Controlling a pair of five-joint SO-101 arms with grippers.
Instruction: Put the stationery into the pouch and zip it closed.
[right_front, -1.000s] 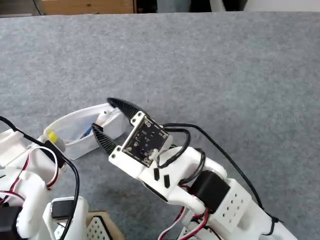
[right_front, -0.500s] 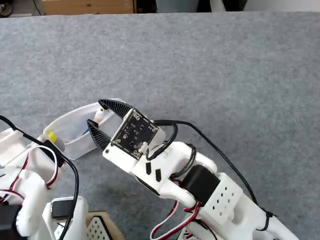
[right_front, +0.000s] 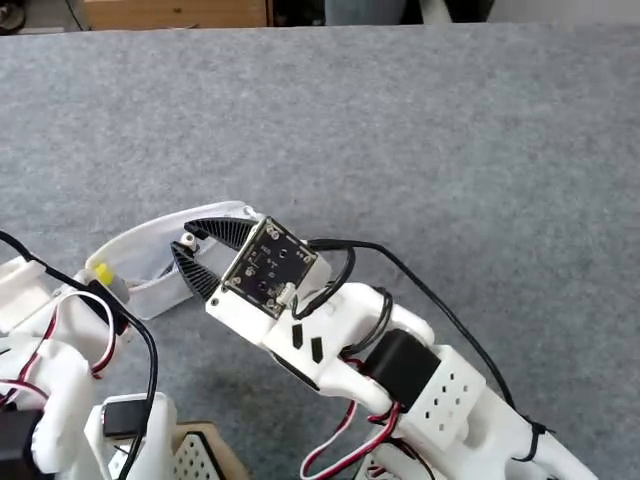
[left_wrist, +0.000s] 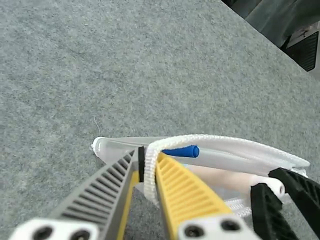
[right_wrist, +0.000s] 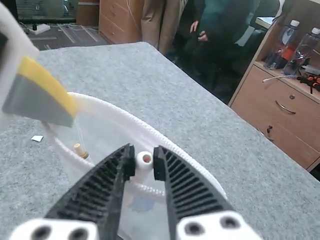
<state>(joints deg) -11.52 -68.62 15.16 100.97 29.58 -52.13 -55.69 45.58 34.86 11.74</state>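
White printed shells (right_front: 455, 405), dark screws (left_wrist: 193, 231); black ribbed fingers (right_front: 236, 231) on right gripper (right_front: 185, 238), yellow and grey on left gripper (left_wrist: 146, 159); black cables (right_front: 440, 300), red-and-white wires (right_front: 345, 455), black circuit board (right_front: 268, 262).

The table (right_front: 450, 130) was plain grey felt. The pouch (left_wrist: 235, 145) was milky-clear with a white woven zip band; the pen (left_wrist: 181, 151) inside was blue. The left gripper (left_wrist: 145, 159) bore ribbed yellow and grey fingers, the right gripper (right_wrist: 143, 152) ribbed black ones; the tube (right_wrist: 145, 160) between them was white with a reddish bore.
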